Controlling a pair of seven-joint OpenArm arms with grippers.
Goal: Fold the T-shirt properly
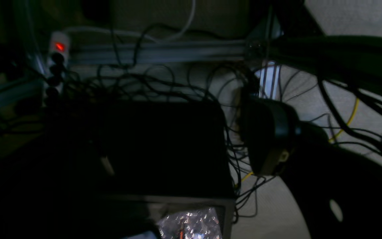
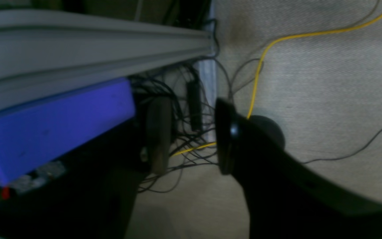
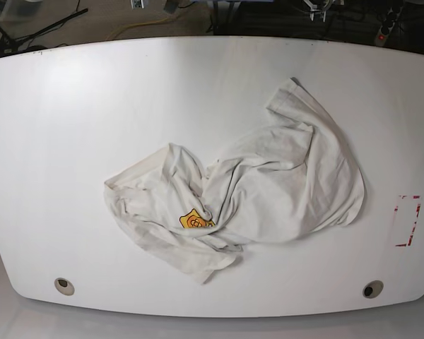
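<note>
The left wrist view is showing only a dark floor: tangled cables (image 1: 164,86), a power strip (image 1: 56,59) glowing red, and one end effector finger (image 1: 267,139); the left end effector is mostly open.

The right wrist view is looking along a grey rail (image 2: 88,46), a blue box (image 2: 55,126) and a yellow cable (image 2: 277,43). Both fingers are showing there with a clear gap, so the right end effector (image 2: 191,136) is sitting partly open, grasping nothing.

In the base view the T-shirt (image 3: 268,183) is lying crumpled mid-bench (image 3: 71,99), with neither arm in sight. Its long axis is running from lower left to upper right, with the yellow patch (image 3: 195,220) facing up. Flattening should probably come first: taking two well-separated edges and drawing them apart before folding.
</note>
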